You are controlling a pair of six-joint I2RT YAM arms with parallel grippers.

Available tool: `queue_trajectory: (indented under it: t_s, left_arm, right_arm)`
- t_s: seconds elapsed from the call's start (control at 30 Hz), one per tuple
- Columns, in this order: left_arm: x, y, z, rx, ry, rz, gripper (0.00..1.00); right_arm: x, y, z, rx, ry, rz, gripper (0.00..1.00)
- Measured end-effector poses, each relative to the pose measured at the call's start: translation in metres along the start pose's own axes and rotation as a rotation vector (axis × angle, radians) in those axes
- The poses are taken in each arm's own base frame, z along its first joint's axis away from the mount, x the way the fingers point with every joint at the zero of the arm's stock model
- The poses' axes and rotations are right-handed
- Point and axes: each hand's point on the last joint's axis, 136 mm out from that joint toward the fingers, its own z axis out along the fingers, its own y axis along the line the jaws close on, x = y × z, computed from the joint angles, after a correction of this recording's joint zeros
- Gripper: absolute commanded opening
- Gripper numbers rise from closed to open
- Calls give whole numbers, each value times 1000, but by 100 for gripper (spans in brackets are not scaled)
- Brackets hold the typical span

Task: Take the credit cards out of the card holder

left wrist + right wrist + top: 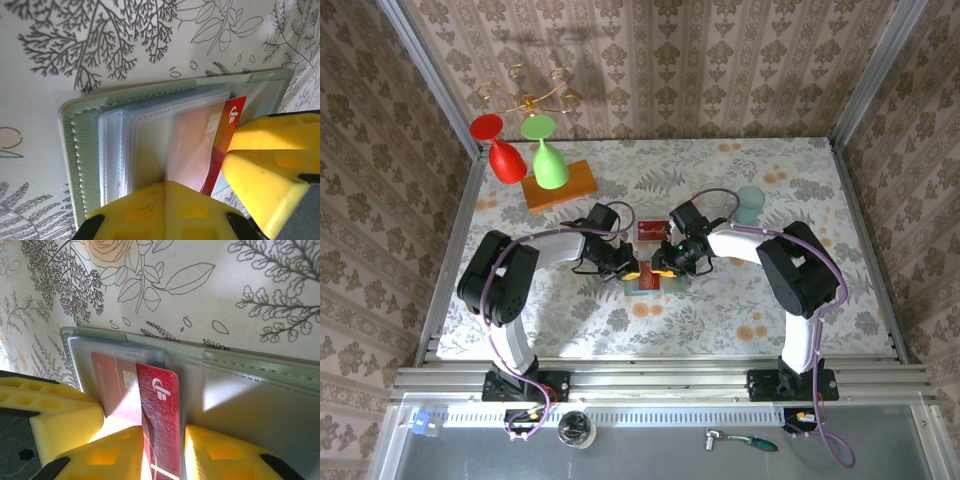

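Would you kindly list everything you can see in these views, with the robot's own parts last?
sage-green folding card holder: one, open, table centre, under both grippers
red plastic credit cards: two; one sticking out of its sleeve in the holder, one loose on the table behind it
orange wooden block: one, far left
plastic goblets: two; green on the block, red left of it
translucent teal cup: one, far side, right of centre
gold wire stand: one, by the back wall
green-handled ratchet: one, on the near grey ledge
floral-covered table: one
left gripper: yellow, shut, over the holder's sleeves
right gripper: yellow, fingers either side of the protruding card
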Motion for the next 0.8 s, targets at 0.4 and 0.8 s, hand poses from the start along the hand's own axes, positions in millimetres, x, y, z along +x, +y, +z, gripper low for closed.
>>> queue_trajectory:
  t_s: [0.4,0.8]
  left_arm:
    - [0,0,0,0,1,-1,1]
    - [0,1,1,-1,2,-2,1]
  right_arm:
    - [2,4,1,-34,11,21,28]
    - [3,0,2,-37,10,31,15]
